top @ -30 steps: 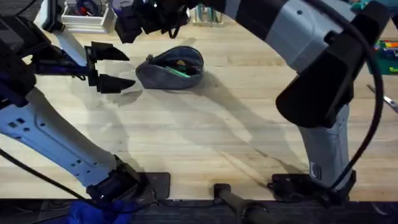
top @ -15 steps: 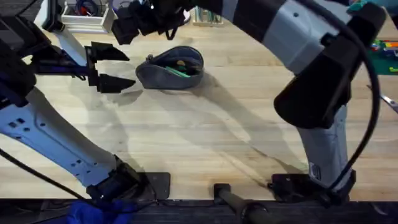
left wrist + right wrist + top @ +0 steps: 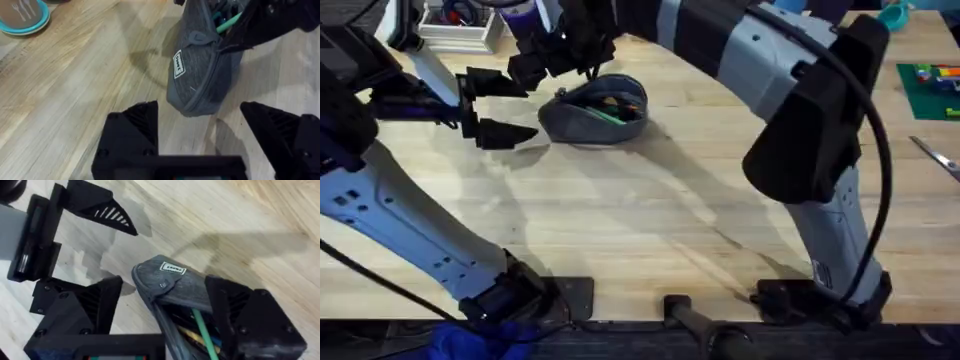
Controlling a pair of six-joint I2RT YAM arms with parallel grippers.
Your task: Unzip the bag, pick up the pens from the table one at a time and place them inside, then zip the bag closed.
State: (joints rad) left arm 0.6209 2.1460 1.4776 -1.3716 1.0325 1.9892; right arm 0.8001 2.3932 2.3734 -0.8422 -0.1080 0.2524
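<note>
Your left gripper [image 3: 520, 108] had its black fingers [image 3: 136, 125] spread wide, holding nothing, hovering low over the table [image 3: 650, 220]. The bag [image 3: 595, 110] lay just past those fingertips, near but apart from them; in the left wrist view the pouch's rounded end with its small white label [image 3: 178, 64] sat between and beyond the two fingers, not touching either.

Your right gripper [image 3: 555, 60] was over the same end of the bag, fingers [image 3: 87, 307] also spread, one on each side of the pouch end in the right wrist view. You could not tell from the views whether either right finger touched the fabric. Nothing was pinched between them.

Bag was open: zipper parted along the top, green pen [image 3: 204, 330] visible inside, lying along the opening with other dark and yellowish items beside it that you could not identify. The overhead view showed the same green streak [image 3: 607, 115] inside the mouth.

The two grippers sat close together at the bag's left end, left one nearer the table edge, right one reaching across from the far side.

Scissors [image 3: 932, 155] lay well away to the right, beside a green mat [image 3: 930, 85].
</note>
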